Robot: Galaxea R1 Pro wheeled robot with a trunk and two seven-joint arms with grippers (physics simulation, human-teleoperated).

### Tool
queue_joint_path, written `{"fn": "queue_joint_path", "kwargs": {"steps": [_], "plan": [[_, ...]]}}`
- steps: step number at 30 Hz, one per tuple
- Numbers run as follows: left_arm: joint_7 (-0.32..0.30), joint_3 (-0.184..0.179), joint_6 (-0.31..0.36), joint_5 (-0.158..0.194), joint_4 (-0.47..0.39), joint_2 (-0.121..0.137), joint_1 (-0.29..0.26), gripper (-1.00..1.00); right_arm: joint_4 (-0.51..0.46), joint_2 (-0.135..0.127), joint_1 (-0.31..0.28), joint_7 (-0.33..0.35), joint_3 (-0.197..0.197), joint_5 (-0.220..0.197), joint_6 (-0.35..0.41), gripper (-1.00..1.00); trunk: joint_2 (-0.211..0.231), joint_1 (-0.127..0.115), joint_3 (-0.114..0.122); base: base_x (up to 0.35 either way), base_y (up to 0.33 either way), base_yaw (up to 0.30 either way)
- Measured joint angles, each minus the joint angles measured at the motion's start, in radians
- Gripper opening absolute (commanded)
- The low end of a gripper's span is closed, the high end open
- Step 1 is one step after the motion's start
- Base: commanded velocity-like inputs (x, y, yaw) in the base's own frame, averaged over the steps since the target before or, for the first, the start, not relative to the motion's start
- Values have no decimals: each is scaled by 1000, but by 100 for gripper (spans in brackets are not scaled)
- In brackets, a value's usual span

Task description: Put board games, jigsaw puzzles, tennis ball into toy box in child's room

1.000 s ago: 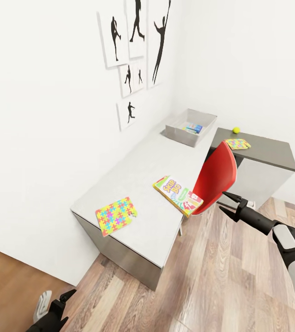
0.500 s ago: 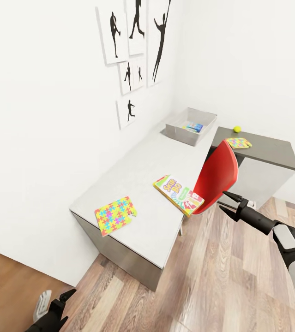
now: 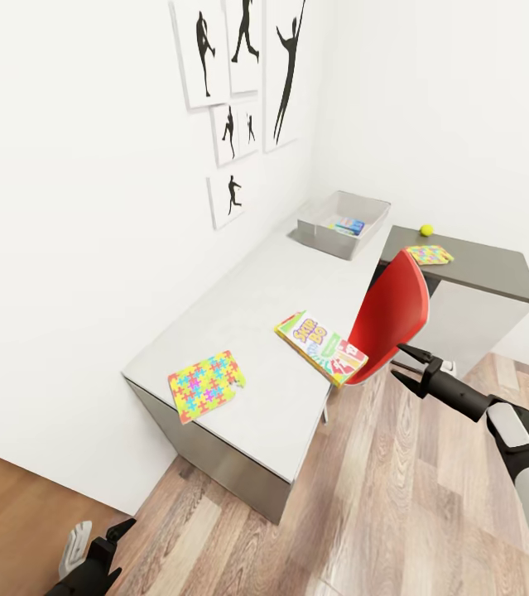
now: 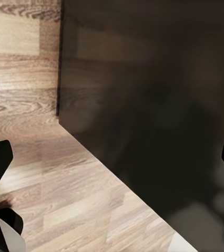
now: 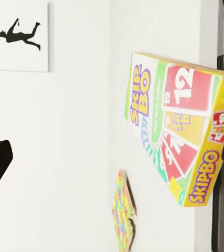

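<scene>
toys on the desk, right gripper open and empty by the chair

while the head view looks down on the desk (image 3: 247, 306), a puzzle (image 3: 206, 385) lies near its close end and a skip-bo box (image 3: 322, 348) sits at the edge, just beside the red chair (image 3: 392, 314). the toy box (image 3: 343, 223) stands at the far end with a small box inside. a second puzzle (image 3: 430, 254) and the ball (image 3: 426, 230) rest on the dark side table (image 3: 488, 273). the right gripper (image 3: 398, 374) hangs near the chair, fingers spread, holding nothing. the left gripper (image 3: 98, 555) is low over the floor; cannot tell its opening.

left wrist view: wood floor (image 4: 49, 189) and a dark panel (image 4: 154, 121); fingertips sit wide apart at the edges, nothing between.

right wrist view: skip-bo box (image 5: 177, 142) and puzzle (image 5: 123, 212) on the desk, ahead of the spread fingers.
</scene>
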Motion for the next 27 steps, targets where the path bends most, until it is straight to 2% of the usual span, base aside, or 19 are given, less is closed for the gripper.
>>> {"fn": "queue_joint_path", "kwargs": {"steps": [12,27], "plan": [[0,0,0,0,0,0,0,100,-7,2,1,0,63,12,-2,100,-84,46,-38,0,0,0],[0,0,-1,0,0,1,0,100,-11,4,3,1,81,14,-2,100,-189,104,-85,0,0,0]]}}
